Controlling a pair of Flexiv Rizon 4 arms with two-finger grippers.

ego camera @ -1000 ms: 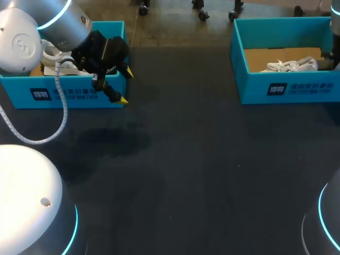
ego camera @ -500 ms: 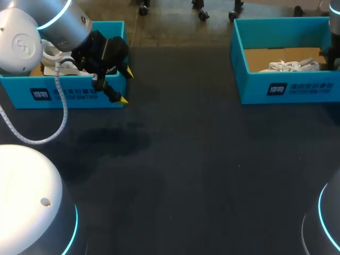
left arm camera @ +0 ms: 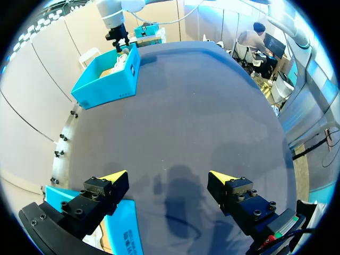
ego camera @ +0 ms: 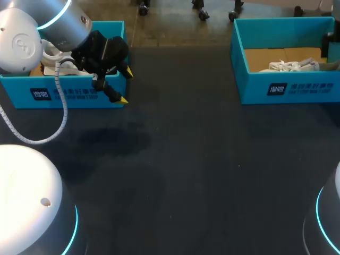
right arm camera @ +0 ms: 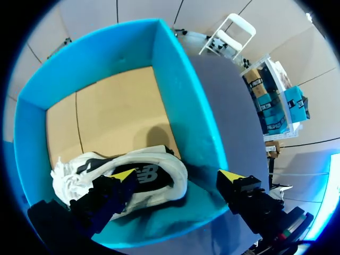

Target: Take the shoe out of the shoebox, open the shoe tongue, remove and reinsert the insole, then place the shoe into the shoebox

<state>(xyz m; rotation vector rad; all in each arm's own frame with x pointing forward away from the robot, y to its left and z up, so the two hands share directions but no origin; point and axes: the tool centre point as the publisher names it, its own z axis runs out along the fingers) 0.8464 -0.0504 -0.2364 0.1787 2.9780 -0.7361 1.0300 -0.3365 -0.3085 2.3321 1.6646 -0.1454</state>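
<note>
A white shoe [ego camera: 295, 66] lies on its side on the cardboard floor of the blue shoebox [ego camera: 287, 90] at the table's far right. In the right wrist view, my right gripper [right arm camera: 177, 175] hangs open above that shoe [right arm camera: 159, 166], one finger over it and the other past the box wall [right arm camera: 183, 106]; neither finger touches it. My left gripper [ego camera: 125, 87] stands open with nothing in it at the right end of a second blue box [ego camera: 69, 94] at the far left. In the left wrist view, the left gripper [left arm camera: 169, 176] is over the bare dark table.
The second blue box holds another white shoe [ego camera: 50, 53], mostly hidden by my left arm. The dark table [ego camera: 191, 170] stretches wide between the two boxes. My right arm shows only at the head view's right edge.
My right gripper has opened and let go of the shoe, which now rests in the box. The right arm has lifted a little. The left arm has not moved.
</note>
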